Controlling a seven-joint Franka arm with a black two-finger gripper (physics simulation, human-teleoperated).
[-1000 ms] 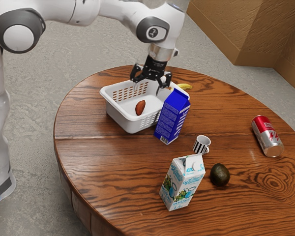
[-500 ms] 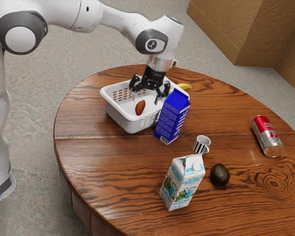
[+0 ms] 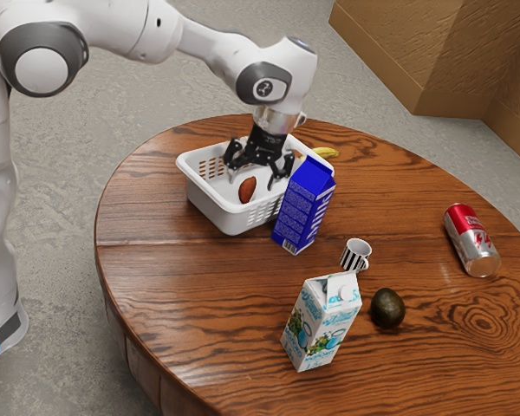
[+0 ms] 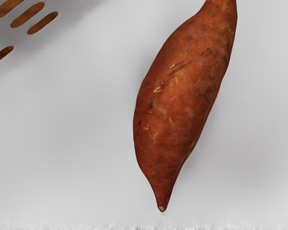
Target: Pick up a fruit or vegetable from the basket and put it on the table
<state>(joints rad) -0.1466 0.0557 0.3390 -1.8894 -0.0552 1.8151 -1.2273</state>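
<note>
My gripper [image 3: 259,180] is open, pointing down inside the white basket [image 3: 210,192], with its fingertips apart. A reddish-brown sweet potato [image 3: 248,190] lies on the basket's floor, just below and partly between the fingers as the exterior view shows it; nothing is held. Seen from the hand, the sweet potato [image 4: 182,96] lies lengthwise on the pale basket floor [image 4: 62,134], its pointed end free. The wooden table [image 3: 173,286] carries the basket.
A blue carton [image 3: 302,208] stands close against the basket's side. Behind it is a banana [image 3: 326,152]. Toward the exterior view's right are a striped mug [image 3: 355,255], a white carton [image 3: 321,325], an avocado [image 3: 387,308] and a red-silver can [image 3: 471,241].
My hand has come down into the basket and shifted a little toward the exterior view's left, closer to the sweet potato. The objects have stayed where they were.
</note>
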